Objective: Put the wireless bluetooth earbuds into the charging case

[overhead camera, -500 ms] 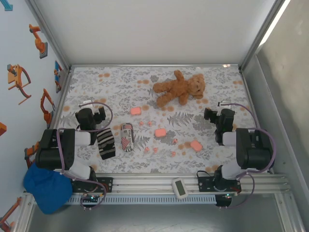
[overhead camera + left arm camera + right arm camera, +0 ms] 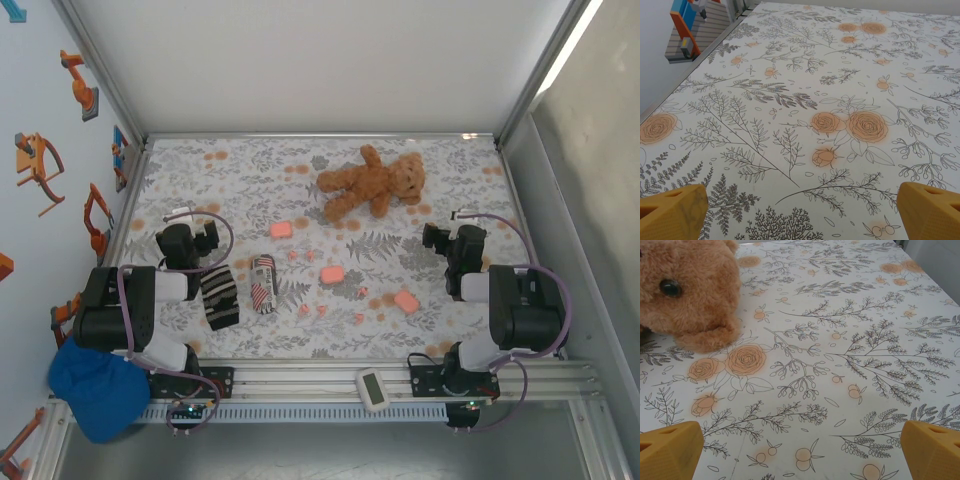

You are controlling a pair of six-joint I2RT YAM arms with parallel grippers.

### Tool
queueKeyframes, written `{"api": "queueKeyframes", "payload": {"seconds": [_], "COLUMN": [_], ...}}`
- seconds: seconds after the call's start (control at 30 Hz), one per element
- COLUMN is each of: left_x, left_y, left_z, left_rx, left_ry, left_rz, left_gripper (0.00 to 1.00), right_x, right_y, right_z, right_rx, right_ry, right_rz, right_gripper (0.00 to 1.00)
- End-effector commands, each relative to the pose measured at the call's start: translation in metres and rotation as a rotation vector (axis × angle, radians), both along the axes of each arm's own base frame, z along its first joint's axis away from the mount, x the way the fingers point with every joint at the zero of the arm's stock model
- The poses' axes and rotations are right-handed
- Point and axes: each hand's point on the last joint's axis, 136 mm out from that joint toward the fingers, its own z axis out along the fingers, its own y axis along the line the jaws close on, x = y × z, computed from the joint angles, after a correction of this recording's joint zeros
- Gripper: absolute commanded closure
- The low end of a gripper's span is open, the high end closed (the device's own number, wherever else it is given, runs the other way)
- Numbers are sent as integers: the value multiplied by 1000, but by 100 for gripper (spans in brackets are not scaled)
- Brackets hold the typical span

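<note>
Three pink charging cases lie mid-table in the top view: one (image 2: 282, 229) at the back left, one (image 2: 332, 274) in the centre, one (image 2: 405, 301) to the right. Tiny salmon-pink earbuds are scattered among them, such as a pair (image 2: 301, 255) behind the centre case, a pair (image 2: 312, 310) in front of it, and one (image 2: 362, 292) to its right. My left gripper (image 2: 190, 218) (image 2: 802, 212) is open over bare tablecloth at the left. My right gripper (image 2: 455, 222) (image 2: 802, 450) is open over bare cloth at the right. Nothing sits between either pair of yellow fingertips.
A brown teddy bear (image 2: 372, 183) (image 2: 687, 290) lies at the back centre, close ahead-left of my right gripper. A striped sock (image 2: 219, 296) and a patterned roll (image 2: 263, 283) lie beside the left arm. A blue cloth (image 2: 98, 390) and a white device (image 2: 371, 390) rest off the front edge.
</note>
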Motion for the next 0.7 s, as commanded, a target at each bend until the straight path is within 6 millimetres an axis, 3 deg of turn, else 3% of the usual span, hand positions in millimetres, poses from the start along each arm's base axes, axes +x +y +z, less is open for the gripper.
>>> {"api": "queueKeyframes", "payload": {"seconds": [0.0,0.67], "left_x": [8,8], "left_y": [3,3], "left_z": [11,11], "left_rx": [12,-1], "left_ry": [-38,-37], "left_rz": [7,-2], "left_gripper": [4,4], "right_x": [12,12], "right_y": [-4,-3], "right_z": [16,16], "right_rx": [-24,-23], "right_ry": [-56,-58], "right_rz": [-16,-14], "right_gripper": [1,0]}}
